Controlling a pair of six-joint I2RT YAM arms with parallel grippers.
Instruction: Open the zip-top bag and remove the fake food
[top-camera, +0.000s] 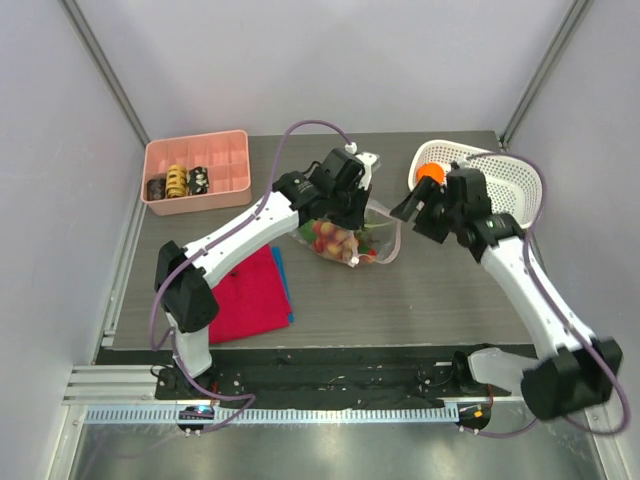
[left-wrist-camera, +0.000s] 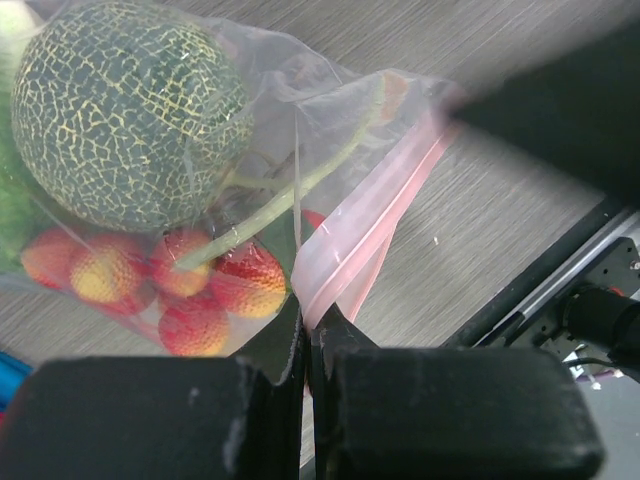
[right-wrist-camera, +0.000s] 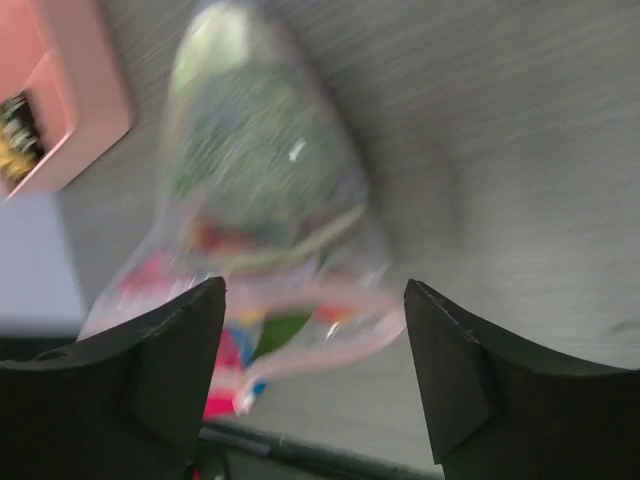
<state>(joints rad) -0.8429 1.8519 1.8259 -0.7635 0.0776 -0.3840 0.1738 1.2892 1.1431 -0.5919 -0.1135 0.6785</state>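
Centre of the top view, resting on the grey tabletop (top-camera: 440, 290): zip-top bag (top-camera: 352, 245), clear, crinkled, filled. Clamped on its pink zip strip (left-wrist-camera: 372, 215), at the lower middle of the left wrist view: left fingers (left-wrist-camera: 308, 350), pressed together with the strip pinched between. Inside the bag, upper left of that view: 1 netted green melon (left-wrist-camera: 125, 110); below it, red berries (left-wrist-camera: 185, 295) in a cluster, plus a pale green stem (left-wrist-camera: 270, 210). Just right of the bag in the top view: right fingers (top-camera: 418, 212), spread wide, gripping nothing, the bag blurred beyond them in the right wrist view. Behind them, upper right: white lattice basket (top-camera: 505, 185) with 1 orange ball (top-camera: 430, 172) at its left end. Upper left: pink tray (top-camera: 215, 150) with 3 small rolls (top-camera: 178, 182). Lower left: red cloth (top-camera: 248, 298) over a blue cloth (top-camera: 284, 275).
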